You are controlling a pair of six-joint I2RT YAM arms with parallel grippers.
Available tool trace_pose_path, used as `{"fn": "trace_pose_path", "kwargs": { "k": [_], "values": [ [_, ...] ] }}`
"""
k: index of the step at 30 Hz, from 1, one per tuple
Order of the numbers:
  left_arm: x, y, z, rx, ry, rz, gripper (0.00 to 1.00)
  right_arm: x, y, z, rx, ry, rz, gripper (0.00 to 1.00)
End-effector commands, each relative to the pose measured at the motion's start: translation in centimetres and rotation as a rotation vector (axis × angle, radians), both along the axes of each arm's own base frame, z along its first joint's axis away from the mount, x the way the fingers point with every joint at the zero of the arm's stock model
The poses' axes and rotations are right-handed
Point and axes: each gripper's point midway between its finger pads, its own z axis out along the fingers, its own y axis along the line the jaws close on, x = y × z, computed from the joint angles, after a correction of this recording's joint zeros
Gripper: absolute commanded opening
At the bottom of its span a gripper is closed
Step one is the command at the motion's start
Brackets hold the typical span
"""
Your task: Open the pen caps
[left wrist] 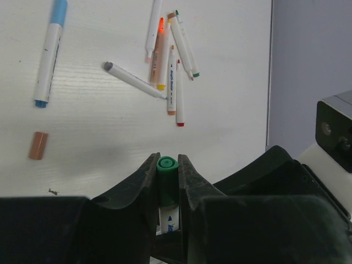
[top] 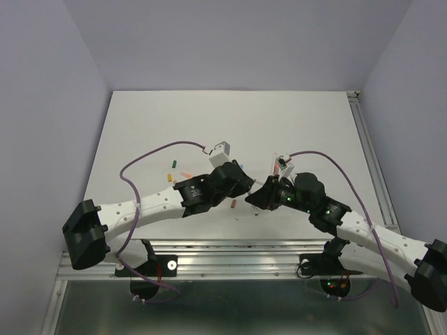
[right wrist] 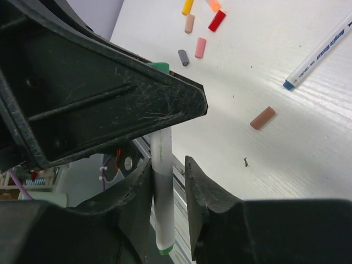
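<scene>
Left end effector (left wrist: 167, 160) pinches the green cap (left wrist: 166, 175), right end effector (right wrist: 168, 165) slack round the barrel (right wrist: 163, 209): I'd clamp first, then pull straight.

We find blue print along the white barrel of the blue-tipped pen (right wrist: 322, 49), far up and to the right of the right pincer (right wrist: 168, 165), but the letters are too small for us to read. Similar blue print marks the orange-tipped pen (left wrist: 171, 82) ahead of the left pincer (left wrist: 166, 159) and the green-capped pen (left wrist: 167, 181) between its fingers. We cannot read either.
</scene>
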Motion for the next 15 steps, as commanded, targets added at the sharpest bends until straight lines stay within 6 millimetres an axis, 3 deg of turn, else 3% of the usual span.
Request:
{"fn": "trace_pose_path", "kwargs": {
  "k": [1, 3, 5, 8, 12, 15],
  "values": [
    [0.4, -0.4, 0.6, -0.048, -0.001, 0.027, 0.0, 0.2, 1.3, 2.0, 0.052, -0.056, 0.051, 0.35],
    [0.5, -0.4, 0.6, -0.052, 0.001, 0.033, 0.0, 0.4, 1.5, 2.0, 0.05, -0.054, 0.055, 0.36],
    [0.6, -0.5, 0.7, -0.06, -0.001, 0.042, 0.0, 0.4, 1.8, 2.0, 0.053, -0.05, 0.064, 0.3],
    [1.3, 0.0, 1.0, -0.057, -0.021, 0.089, 0.0, 0.1, 1.7, 1.8, 0.061, -0.035, 0.068, 0.01],
    [3.6, 2.0, 1.6, -0.055, -0.072, 0.231, 0.0, -1.6, 1.2, 0.7, 0.061, 0.014, 0.108, 0.01],
    [6.5, 3.9, 2.4, -0.045, -0.123, 0.333, 0.0, -4.2, 0.5, -1.3, 0.066, 0.115, 0.154, 0.01]
  ]
}}
